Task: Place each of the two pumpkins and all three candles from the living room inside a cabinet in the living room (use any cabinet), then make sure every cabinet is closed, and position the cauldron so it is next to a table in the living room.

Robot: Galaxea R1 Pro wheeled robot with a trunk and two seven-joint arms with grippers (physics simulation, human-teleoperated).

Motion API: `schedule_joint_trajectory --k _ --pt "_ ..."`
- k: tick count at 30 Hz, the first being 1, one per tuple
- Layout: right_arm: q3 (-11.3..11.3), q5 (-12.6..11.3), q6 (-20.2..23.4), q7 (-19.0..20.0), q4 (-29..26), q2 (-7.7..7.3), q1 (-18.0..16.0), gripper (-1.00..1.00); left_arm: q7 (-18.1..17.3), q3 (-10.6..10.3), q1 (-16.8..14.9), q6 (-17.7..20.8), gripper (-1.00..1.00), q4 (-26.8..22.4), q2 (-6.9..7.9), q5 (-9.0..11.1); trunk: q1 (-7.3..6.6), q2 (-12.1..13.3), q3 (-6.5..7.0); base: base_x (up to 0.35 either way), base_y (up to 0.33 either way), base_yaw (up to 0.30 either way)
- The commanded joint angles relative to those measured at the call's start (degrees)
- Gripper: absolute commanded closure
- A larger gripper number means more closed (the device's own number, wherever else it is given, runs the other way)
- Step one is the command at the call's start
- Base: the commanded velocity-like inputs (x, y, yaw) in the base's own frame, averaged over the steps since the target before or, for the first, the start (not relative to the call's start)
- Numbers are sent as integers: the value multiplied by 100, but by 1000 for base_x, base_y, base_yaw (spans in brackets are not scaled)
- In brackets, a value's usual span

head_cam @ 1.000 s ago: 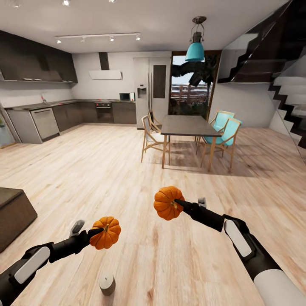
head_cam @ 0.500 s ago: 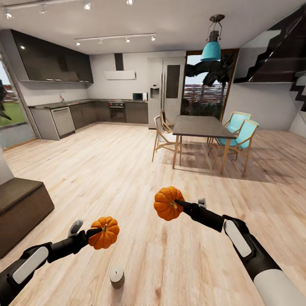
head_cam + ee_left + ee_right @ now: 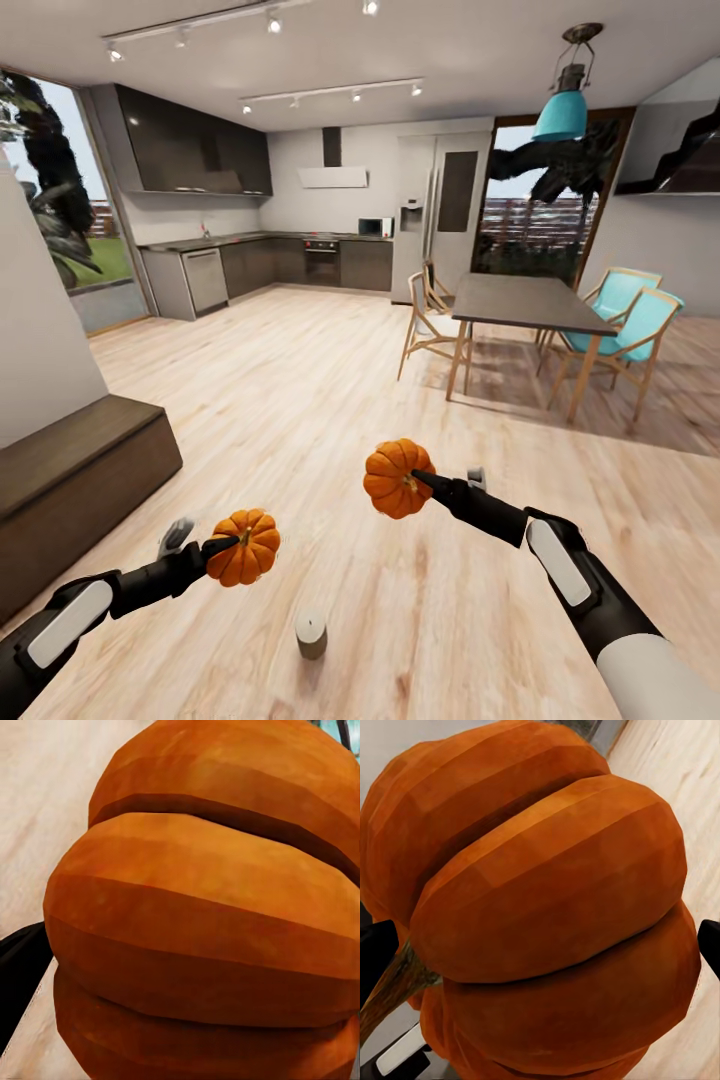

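I hold one orange pumpkin in each hand above the wooden floor. My left gripper (image 3: pixel 226 546) is shut on the lower pumpkin (image 3: pixel 246 548), whose ribbed skin (image 3: pixel 202 915) looms close in the left wrist view. My right gripper (image 3: pixel 424 483) is shut on the higher pumpkin (image 3: pixel 396 478), seen up close with its stem (image 3: pixel 547 907) in the right wrist view. A stubby pale candle (image 3: pixel 311 634) stands on the floor between and below my arms. The low dark brown cabinet (image 3: pixel 80 480) runs along the wall at the left.
A dining table (image 3: pixel 525 300) with wooden and turquoise chairs (image 3: pixel 625 325) stands ahead on the right. The grey kitchen units (image 3: pixel 260 262) line the far wall. A white wall (image 3: pixel 35 320) rises above the low cabinet. Open floor (image 3: pixel 290 400) lies ahead.
The whole picture has shifted right, so the camera has turned left. More of the low cabinet and the white wall now show. Both arms keep their pumpkins in the same pose.
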Motion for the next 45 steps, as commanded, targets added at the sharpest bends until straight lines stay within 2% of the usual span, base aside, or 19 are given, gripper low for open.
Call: schedule_joint_trajectory --k 1,17,45 --pt "6 -84 53 -9 -6 -5 -3 100 8 -18 -10 24 100 3 4 69 -2 -3 -5 -90 120 280" --pt "6 -76 53 -9 3 -4 -3 100 8 61 -6 16 100 95 -1 67 -2 -3 -5 -9 202 280" --pt "5 -75 53 -17 3 -5 -3 100 8 62 -7 18 100 95 4 60 -2 -3 -5 -2 6 280"
